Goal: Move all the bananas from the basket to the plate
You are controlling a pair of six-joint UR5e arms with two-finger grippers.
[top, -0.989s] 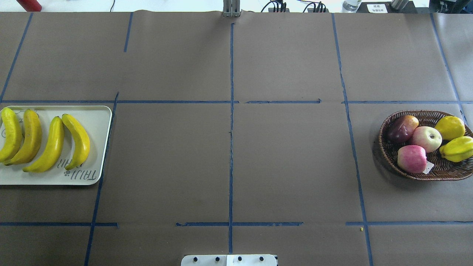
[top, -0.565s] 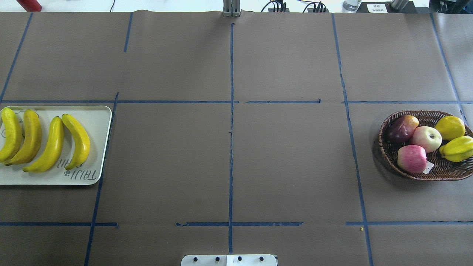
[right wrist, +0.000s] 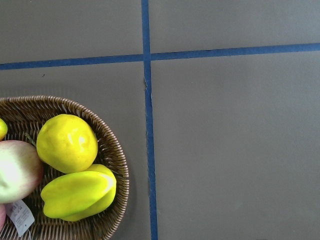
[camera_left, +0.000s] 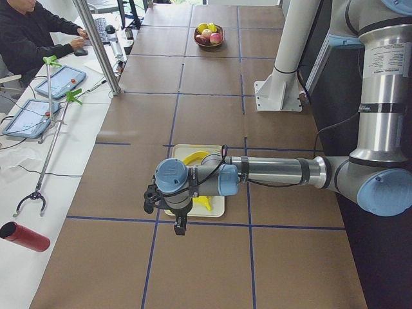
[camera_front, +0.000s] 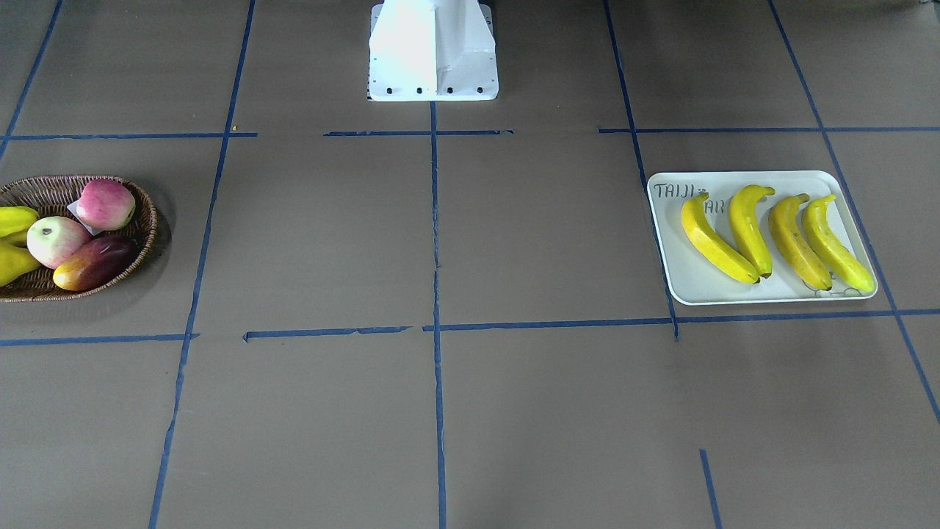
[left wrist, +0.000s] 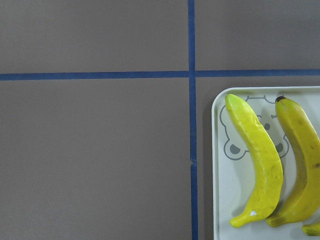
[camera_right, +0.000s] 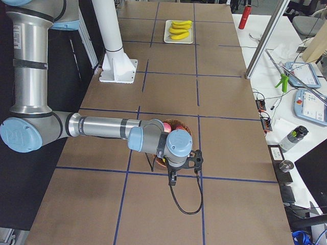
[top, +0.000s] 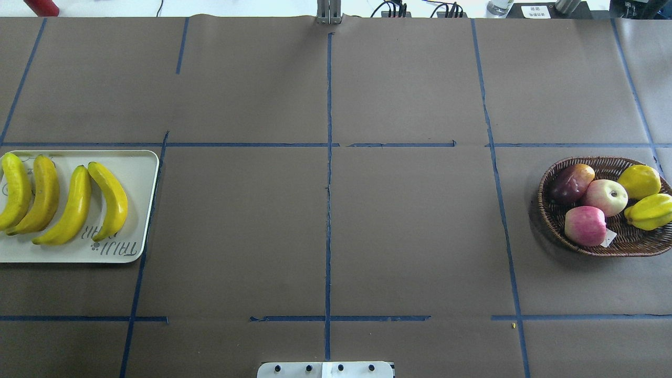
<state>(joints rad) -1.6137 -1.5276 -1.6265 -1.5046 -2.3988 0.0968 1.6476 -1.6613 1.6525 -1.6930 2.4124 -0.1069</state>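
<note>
1. Jaws of the left gripper (camera_left: pixel 179 226) and the right gripper (camera_right: pixel 172 180) appear only in the side views, so I cannot tell whether they are open or closed. Neither wrist view shows fingers or a held thing.
2. All four bananas (top: pixel 73 206) lie side by side on the plate (top: pixel 140 173), roughly parallel and within its rim, at the left end of the table (top: pixel 325 220).
3. The basket (top: pixel 547 215) sits at the right end, well apart from the plate, and contains no banana. It holds two apples (top: pixel 606 197), a dark mango (top: pixel 571 182) and two stubby yellow fruits (top: pixel 639 181).
4. Change: none. The overhead layout matches both earlier overhead pictures; no fruit, plate or basket has shifted.
5. In the left side view the left gripper hangs above the plate's edge. In the right side view the right gripper hangs above the basket's edge.
6. Judgement: the transfer looks complete. The unchanged scene suggests nothing is left to carry, so the remaining fruit should stay where it is.
</note>
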